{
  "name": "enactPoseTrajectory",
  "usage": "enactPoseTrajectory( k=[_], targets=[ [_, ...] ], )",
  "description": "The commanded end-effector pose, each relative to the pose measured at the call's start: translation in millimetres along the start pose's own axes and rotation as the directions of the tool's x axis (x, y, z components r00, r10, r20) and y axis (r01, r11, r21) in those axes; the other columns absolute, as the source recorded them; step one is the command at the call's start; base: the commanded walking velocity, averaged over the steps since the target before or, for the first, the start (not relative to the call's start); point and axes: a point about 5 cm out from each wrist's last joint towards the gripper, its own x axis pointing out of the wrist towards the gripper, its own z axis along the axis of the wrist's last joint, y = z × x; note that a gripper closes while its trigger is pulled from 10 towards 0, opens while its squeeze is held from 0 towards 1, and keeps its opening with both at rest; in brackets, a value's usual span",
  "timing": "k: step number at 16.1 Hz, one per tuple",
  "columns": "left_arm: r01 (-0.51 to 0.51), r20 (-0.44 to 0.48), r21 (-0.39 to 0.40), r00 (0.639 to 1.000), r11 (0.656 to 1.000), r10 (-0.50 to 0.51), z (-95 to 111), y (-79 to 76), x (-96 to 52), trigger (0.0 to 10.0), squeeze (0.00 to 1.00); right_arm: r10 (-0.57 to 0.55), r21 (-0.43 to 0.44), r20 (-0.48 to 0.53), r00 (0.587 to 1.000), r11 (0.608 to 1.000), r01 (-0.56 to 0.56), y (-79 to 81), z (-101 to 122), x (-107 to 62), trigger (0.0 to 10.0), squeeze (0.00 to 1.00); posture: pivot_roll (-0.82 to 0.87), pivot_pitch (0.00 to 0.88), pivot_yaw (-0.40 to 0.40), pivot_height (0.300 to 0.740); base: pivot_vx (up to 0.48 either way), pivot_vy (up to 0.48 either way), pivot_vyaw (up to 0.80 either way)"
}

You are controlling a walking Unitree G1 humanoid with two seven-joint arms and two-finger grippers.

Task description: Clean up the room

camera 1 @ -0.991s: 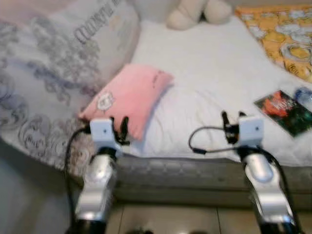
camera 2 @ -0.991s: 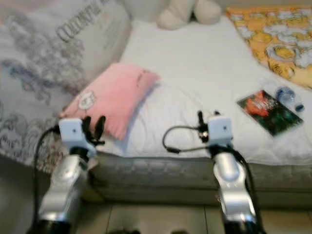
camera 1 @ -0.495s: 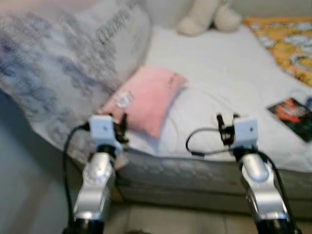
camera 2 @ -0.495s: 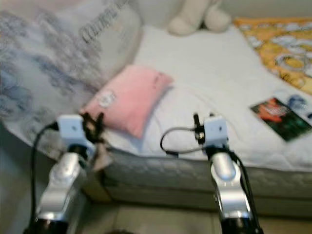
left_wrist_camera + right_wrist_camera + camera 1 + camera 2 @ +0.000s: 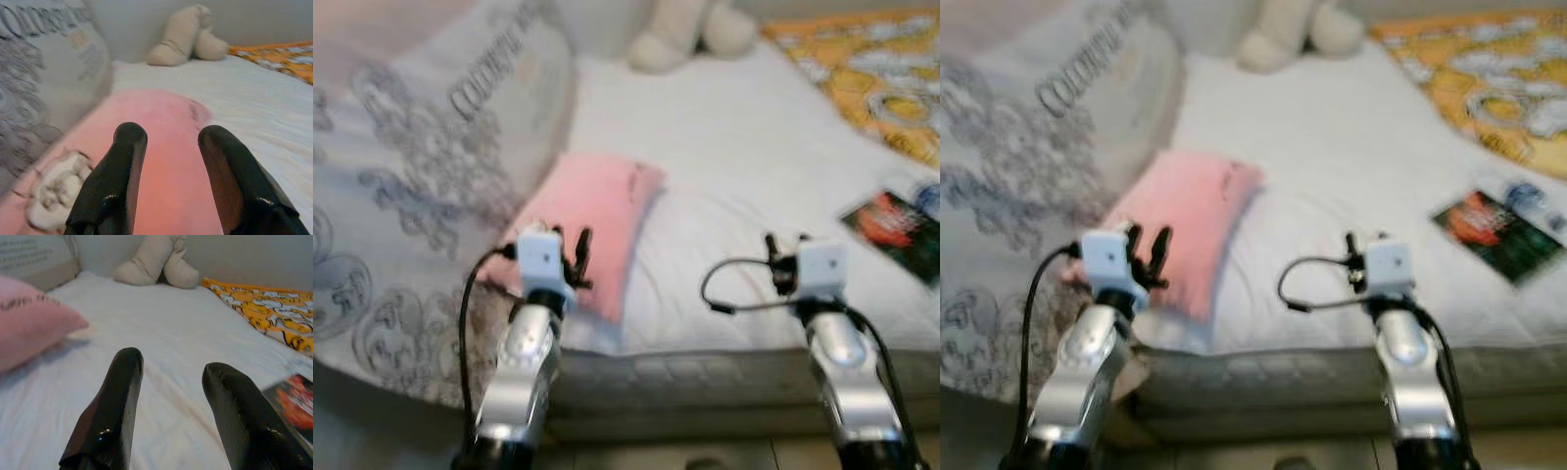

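A pink pillow (image 5: 602,211) with a small white patch (image 5: 51,193) lies on the white bed (image 5: 744,127), next to a bunched grey patterned duvet (image 5: 401,206). My left gripper (image 5: 573,250) hovers open over the pillow's near end, and the pillow shows between its fingers (image 5: 124,161) in the left wrist view. My right gripper (image 5: 785,250) hangs open above bare sheet near the bed's front edge, with nothing between its fingers (image 5: 120,387). A dark book (image 5: 896,223) and a clear bottle (image 5: 928,196) lie at the right.
A beige plush toy (image 5: 680,24) sits at the far end of the bed. An orange patterned blanket (image 5: 867,73) covers the far right. The grey mattress side (image 5: 705,377) runs across below my arms, with floor beneath it.
The whole picture has shifted as the camera moved. The left gripper now stands over the pillow's near end instead of just short of it. Both grippers stay open.
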Motion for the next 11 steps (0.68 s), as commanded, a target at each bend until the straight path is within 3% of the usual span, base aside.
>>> enactPoseTrajectory(
  k=[1,5,10,11],
  targets=[
    [-0.043,0.001,0.018,0.999,0.999,0.043,2.1,14.3,-1.6,10.0,0.00,0.022,0.030,0.036,0.999,0.999,-0.023,9.8,8.9,4.6,10.0,0.00,-0.17,0.000,0.111,0.740,0.480,0.000,0.00],
    [-0.069,0.016,0.020,0.998,0.997,0.068,7.8,18.0,0.3,10.0,0.00,0.000,0.060,0.027,1.000,0.998,-0.002,3.3,11.1,15.0,10.0,0.00,-0.16,0.000,0.114,0.740,0.480,0.000,0.00],
    [-0.020,0.059,0.071,0.998,0.997,0.016,27.7,12.1,-13.8,10.0,0.00,-0.066,0.101,-0.047,0.997,0.992,0.071,-10.6,9.4,54.4,10.0,0.00,-0.07,0.005,0.126,0.740,0.000,0.000,0.00],
    [0.011,0.043,0.081,0.999,0.997,-0.015,30.5,10.2,-20.7,10.0,0.00,-0.080,0.097,-0.092,0.993,0.991,0.089,-12.4,3.7,61.8,10.0,0.00,-0.02,0.047,0.135,0.740,0.000,0.000,0.00]
  ],
)
